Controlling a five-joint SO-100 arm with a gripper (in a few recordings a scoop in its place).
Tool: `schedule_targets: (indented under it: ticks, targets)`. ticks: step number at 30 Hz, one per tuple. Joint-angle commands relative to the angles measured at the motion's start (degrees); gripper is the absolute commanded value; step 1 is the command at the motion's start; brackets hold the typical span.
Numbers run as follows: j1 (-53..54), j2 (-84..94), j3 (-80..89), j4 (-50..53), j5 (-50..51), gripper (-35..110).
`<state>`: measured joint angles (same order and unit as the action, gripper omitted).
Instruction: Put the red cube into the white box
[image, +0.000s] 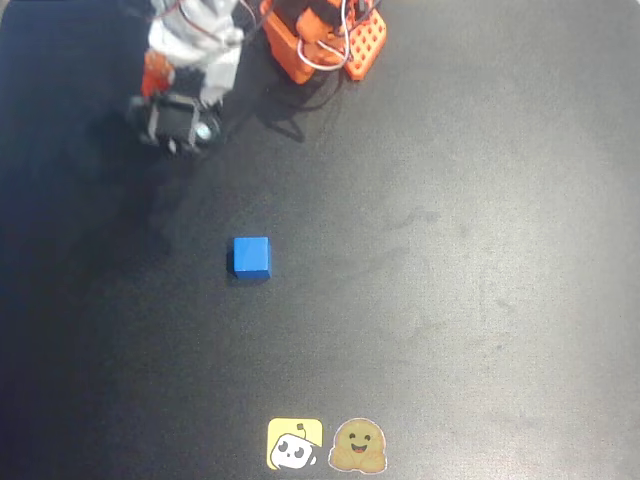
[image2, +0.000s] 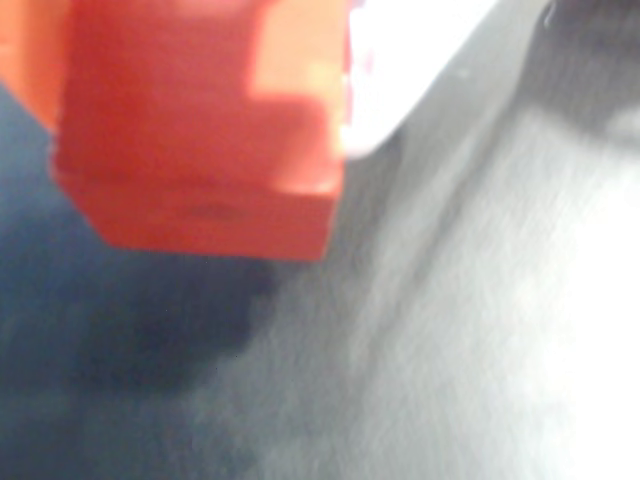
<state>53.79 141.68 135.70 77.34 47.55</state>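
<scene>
In the wrist view the red cube (image2: 200, 130) looms large and blurred at the upper left, raised above the dark mat with its shadow beneath. My gripper (image: 160, 85) is at the far left of the table in the overhead view and appears shut on the cube. An orange finger (image2: 25, 60) presses against the cube's left side. A white shape (image2: 410, 60) touches the cube's right side; I cannot tell whether it belongs to the gripper or to the white box. In the overhead view the white box is hidden.
A blue cube (image: 251, 257) lies mid-table, well in front of the arm. The arm's orange base (image: 320, 40) stands at the back. Two stickers (image: 325, 445) sit at the front edge of the black mat (image: 480, 250).
</scene>
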Motion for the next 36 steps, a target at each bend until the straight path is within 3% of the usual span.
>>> schedule_targets:
  ticks: [1, 15, 36]
  targets:
    - [2.4, 4.6, -1.1, 3.2, -1.2, 0]
    - [11.9, 10.9, 3.1, 8.3, -3.9, 0]
    - [16.9, 12.0, 11.1, 0.4, -3.0, 0]
